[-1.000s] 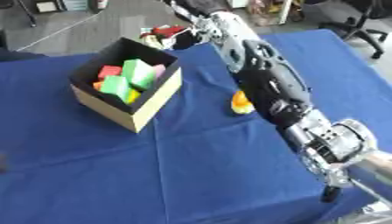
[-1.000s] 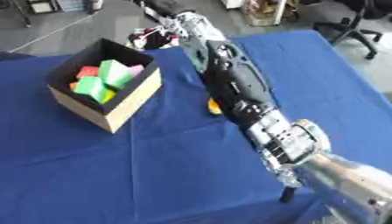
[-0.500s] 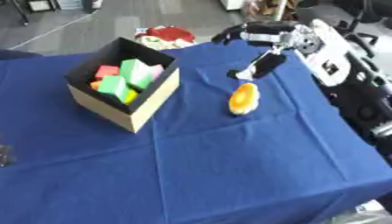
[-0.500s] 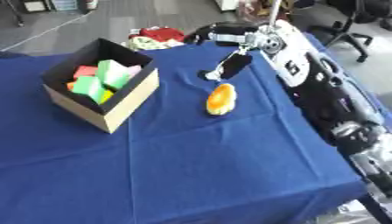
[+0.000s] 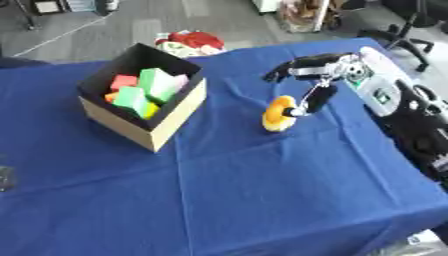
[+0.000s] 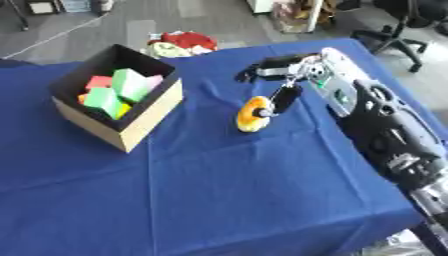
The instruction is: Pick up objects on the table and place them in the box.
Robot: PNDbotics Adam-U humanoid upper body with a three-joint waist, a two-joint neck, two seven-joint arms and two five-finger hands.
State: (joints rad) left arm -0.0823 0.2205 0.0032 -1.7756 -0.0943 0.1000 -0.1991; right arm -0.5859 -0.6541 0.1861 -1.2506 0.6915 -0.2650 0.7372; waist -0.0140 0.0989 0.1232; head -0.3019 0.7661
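My right hand (image 5: 325,75) fingers spread wide, thumb tip touching the orange-yellow object (image 5: 279,114) just near-left of them; its long axis runs near-far. Box (image 5: 144,103) sits well left on desk (image 5: 262,190).

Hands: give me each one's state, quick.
Left hand: only just in view at the left edge.
Right hand: open, thumb tip touching the orange object on the table.

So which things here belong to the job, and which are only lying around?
Job:
- orange object, beside the right hand
- box, already holding coloured blocks

Lying around:
- red and pale heap at the table's far edge
- office chair on the floor
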